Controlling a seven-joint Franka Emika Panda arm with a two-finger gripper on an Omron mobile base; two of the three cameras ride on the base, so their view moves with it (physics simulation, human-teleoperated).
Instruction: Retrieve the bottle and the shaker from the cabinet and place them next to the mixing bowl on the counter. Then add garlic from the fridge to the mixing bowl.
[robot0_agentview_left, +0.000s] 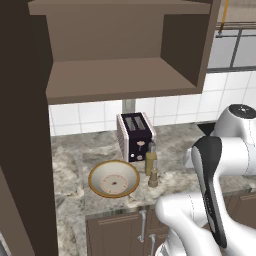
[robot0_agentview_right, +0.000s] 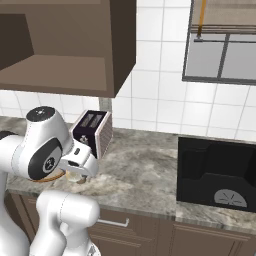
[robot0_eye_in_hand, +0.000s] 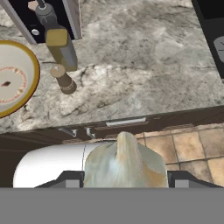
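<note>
In the hand view my gripper (robot0_eye_in_hand: 124, 180) is shut on a pale garlic bulb (robot0_eye_in_hand: 124, 162), which sits between the two dark fingertips (robot0_eye_in_hand: 70, 179), above the counter's front edge and the floor. The mixing bowl (robot0_agentview_left: 96, 172) (robot0_eye_in_hand: 35, 74) stands on the counter (robot0_agentview_left: 175, 145), in front of the toaster. Just right of the bowl, the olive-yellow bottle (robot0_agentview_left: 150, 160) (robot0_eye_in_hand: 61, 43) and the small brown shaker (robot0_agentview_left: 153, 178) (robot0_eye_in_hand: 64, 79) stand upright side by side. The open cabinet (robot0_agentview_left: 120, 75) hangs above with a bare shelf.
A dark toaster (robot0_agentview_left: 135, 134) (robot0_agentview_right: 95, 131) stands against the tiled wall behind the bowl. The black sink (robot0_agentview_right: 217, 175) lies to the right on the counter. Base cabinets with grey handles (robot0_eye_in_hand: 126, 121) run below, over a tan tiled floor (robot0_eye_in_hand: 192, 148).
</note>
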